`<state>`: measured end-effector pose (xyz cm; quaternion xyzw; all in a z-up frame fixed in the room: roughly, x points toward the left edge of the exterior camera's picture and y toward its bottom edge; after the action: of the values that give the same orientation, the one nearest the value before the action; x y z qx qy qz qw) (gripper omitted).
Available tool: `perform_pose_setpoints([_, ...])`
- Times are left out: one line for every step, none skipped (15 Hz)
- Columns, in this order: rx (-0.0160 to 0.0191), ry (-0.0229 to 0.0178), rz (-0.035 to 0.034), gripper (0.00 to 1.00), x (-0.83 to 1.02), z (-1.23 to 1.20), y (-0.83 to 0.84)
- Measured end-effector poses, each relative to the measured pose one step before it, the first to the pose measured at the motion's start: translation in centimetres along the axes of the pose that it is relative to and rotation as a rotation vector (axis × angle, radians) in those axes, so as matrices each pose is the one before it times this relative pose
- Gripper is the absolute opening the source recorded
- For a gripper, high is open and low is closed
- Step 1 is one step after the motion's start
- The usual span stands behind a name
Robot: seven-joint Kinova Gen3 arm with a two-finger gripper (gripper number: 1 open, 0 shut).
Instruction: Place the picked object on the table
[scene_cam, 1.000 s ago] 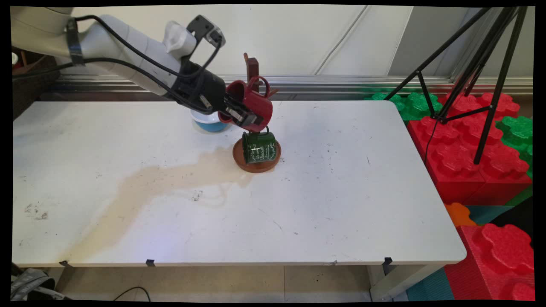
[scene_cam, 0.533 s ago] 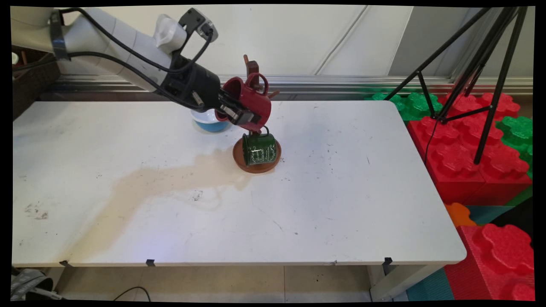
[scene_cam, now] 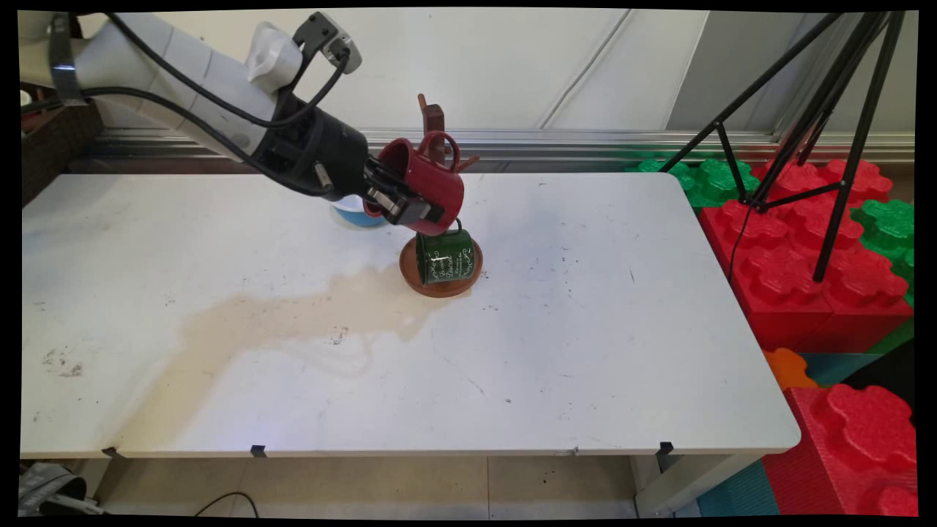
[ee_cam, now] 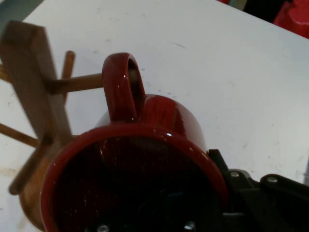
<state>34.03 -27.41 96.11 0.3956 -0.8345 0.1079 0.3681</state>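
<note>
White table; gripper clasping red mug.

The only lettering in sight stands on the green mug hanging low on the wooden mug stand; it is white script in several lines, framed by white curling flourishes — too small and slanted to make out a single word in the main view; the hand view does not show that mug. The red mug is plain on every side that shows; the stand, its round base, the white table and the red and green foam blocks carry no legible marks, numbers or brand names.
</note>
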Motion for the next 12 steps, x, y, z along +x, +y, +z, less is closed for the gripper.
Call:
perform_pose_setpoints([-0.00970,0.00021,0.00435,0.00,-0.046,-0.270,0.385])
perform_pose_setpoints([-0.00783,-0.00007,0.00398,0.00,-0.006,-0.140,0.264])
perform_pose_setpoints([-0.00786,-0.00027,0.00562,0.00,0.005,-0.127,0.260])
perform_pose_setpoints([-0.00874,-0.00026,0.00848,0.00,0.030,-0.110,0.254])
perform_pose_setpoints([-0.00904,-0.00073,0.00901,0.00,0.014,-0.109,0.251])
perform_pose_setpoints([-0.00931,-0.00105,0.01038,0.00,0.015,-0.097,0.251])
perform_pose_setpoints([-0.00913,-0.00327,0.00952,0.00,-0.009,-0.093,0.258])
perform_pose_setpoints([-0.00871,-0.00644,0.00923,0.00,-0.044,-0.071,0.267])
perform_pose_setpoints([-0.00830,-0.00779,0.00758,0.00,-0.075,-0.088,0.265])
perform_pose_setpoints([-0.00550,-0.00975,0.00305,0.00,-0.129,-0.071,0.229])
perform_pose_setpoints([-0.00475,-0.01443,0.00244,0.00,-0.175,-0.073,0.286])
perform_pose_setpoints([-0.00218,-0.01602,-0.00098,0.00,-0.208,-0.075,0.285])
